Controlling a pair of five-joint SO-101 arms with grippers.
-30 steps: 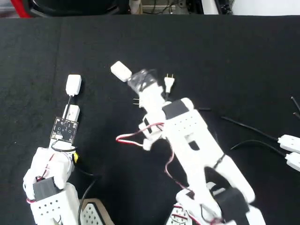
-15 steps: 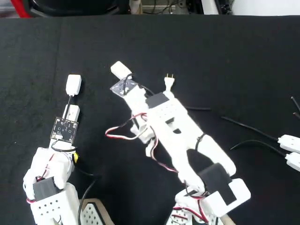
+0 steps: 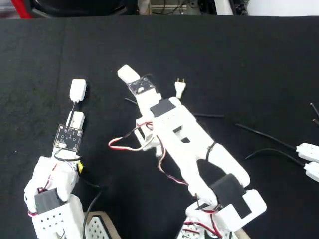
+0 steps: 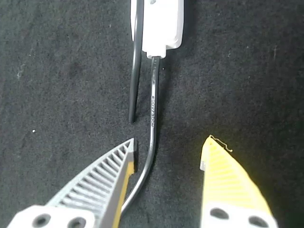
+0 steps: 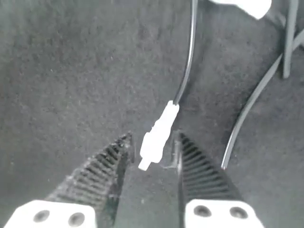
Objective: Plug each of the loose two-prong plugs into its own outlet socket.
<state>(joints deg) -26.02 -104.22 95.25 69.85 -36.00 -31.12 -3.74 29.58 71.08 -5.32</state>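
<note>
Lying on the black counter (image 5: 71,71), a small white two-prong plug (image 5: 159,130) is being bracketed by the open right gripper (image 5: 153,137), apparently for grasping; the open left gripper (image 4: 170,140) is being held astride a black cable (image 4: 153,109).

High view: bright, even light from above. Black table cloth (image 3: 259,59) soaks it up, so shadows barely show. White shells of my right arm (image 3: 189,144) glare, nearly blown out. Left wrist view: cloth dim, thin highlight runs along black cable (image 4: 152,109), white connector body (image 4: 156,23) bright. Right wrist view: cloth looks lighter, washed; white plug (image 5: 159,135) glows.
</note>
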